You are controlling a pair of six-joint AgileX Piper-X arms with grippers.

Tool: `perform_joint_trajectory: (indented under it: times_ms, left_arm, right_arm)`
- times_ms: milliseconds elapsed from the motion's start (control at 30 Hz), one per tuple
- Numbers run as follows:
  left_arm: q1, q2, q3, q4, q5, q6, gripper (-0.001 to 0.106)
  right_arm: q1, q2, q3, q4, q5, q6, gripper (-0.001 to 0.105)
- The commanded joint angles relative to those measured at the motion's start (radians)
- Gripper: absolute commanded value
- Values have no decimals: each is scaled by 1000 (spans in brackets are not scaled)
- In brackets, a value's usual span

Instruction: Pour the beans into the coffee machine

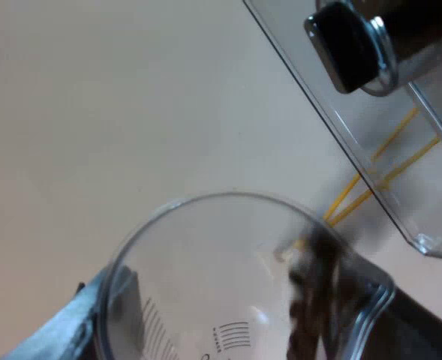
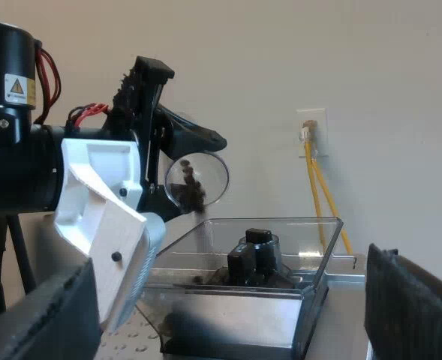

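1. Over the bean hopper (image 2: 314,240) on the espresso machine (image 2: 344,264) hangs the measuring glass (image 2: 205,169), tipped mouth-down, with dark beans (image 2: 187,186) gathered at its lower lip.
2. Left gripper (image 1: 266,315) clamps the glass, one finger on either side of its wall.
3. Pouring well, I judge, means adding tilt slowly and holding the lip inside the hopper's clear wall, so the beans drop in rather than skip off the rim.
4. Black knob (image 2: 254,251) stands up in the hopper's middle; aim the stream beside it.
5. Edges: the hopper's clear wall runs close by the glass lip, so any swing risks a knock.
6. Room: open air lies above the hopper. Right gripper (image 2: 232,311) sits low facing it, fingers wide apart and empty. A wall socket (image 2: 311,131) with yellow cables is beyond.
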Motion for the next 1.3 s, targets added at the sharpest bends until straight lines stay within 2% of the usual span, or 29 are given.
perform_joint_trajectory:
  times_ms: [33,333,367,400,533,833,933,1067,1100,1133,1300]
  left_arm:
    - [1,-24,-4,-16,-1,28,1]
    - [1,-38,-4,-16,9,54,1]
    - [1,-41,-4,-16,22,62,1]
    - [1,-55,-4,-1,50,111,1]
    - [1,-66,-4,31,122,138,1]
    - [1,-65,-4,31,122,136,1]
    - [1,-65,-4,31,92,55,1]
    - [1,-68,-4,31,44,-125,1]
    - [1,-69,-4,31,43,-172,1]
    - [1,-71,-4,29,43,-189,1]
    - [1,-82,-4,29,43,-415,1]
  right_arm:
    - [0,0,-9,3,4,-11,74]
    - [0,0,-9,3,4,-9,74]
    - [0,0,-9,3,4,-9,74]
    - [0,0,-9,3,4,-9,74]
    - [0,0,-9,3,4,-9,74]
    - [0,0,-9,3,4,-9,74]
    - [0,0,-9,3,4,-9,74]
    - [0,0,-9,3,1,-9,74]
    - [0,0,-9,3,-2,-9,74]
    - [0,0,-9,3,-2,-9,74]
    - [0,0,-9,3,-1,-9,74]
